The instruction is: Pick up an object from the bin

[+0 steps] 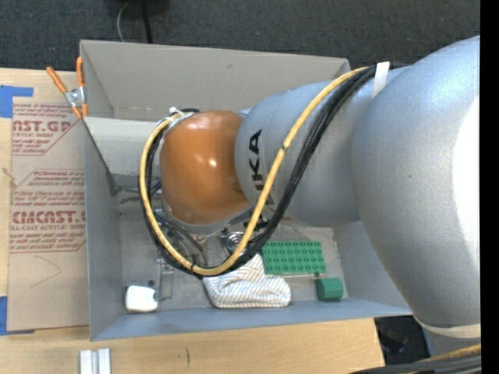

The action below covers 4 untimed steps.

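The arm [390,170] enters the bin [210,57] from the right and covers most of the bin floor. Its orange cover [201,166] and the looped yellow and black cables [273,185] hide nearly all of the end effector [166,277]. Only a narrow metal part shows below the cover, over the near-left floor. Whether the end effector is released or clenched cannot be told, and nothing can be seen grasped in it.

The nearest thing is a small white rounded piece [142,298]. It lies in the near-left corner, just beside that metal part. A white woven cloth bundle [248,289] lies against the near wall, its far edge overlapped by the cables. To its right, a green studded plate [292,257] is partly covered by the arm. A small green block [330,289] lies near the plate's near-right corner.
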Tool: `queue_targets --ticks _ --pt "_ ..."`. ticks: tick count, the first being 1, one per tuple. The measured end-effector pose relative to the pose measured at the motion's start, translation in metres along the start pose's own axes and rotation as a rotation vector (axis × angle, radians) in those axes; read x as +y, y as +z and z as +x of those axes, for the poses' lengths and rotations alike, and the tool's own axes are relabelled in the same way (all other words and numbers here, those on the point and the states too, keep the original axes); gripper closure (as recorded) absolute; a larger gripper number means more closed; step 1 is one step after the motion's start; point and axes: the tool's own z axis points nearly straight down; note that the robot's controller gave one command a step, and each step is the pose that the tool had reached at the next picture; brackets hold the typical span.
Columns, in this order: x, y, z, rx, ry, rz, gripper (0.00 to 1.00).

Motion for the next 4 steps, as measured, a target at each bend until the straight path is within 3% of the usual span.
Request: queue_targets --ticks 1,2,3,4 --pt "-0.001 -0.005 -0.002 -0.007 0.003 -0.002 0.0" --pt "-0.045 0.032 -0.004 -0.01 -0.236 -0.004 0.0" --pt "-0.098 0.041 -0.009 -0.005 -0.623 0.0 0.0" --pt "-0.115 0.034 -0.017 -0.01 -0.617 -0.003 0.0"
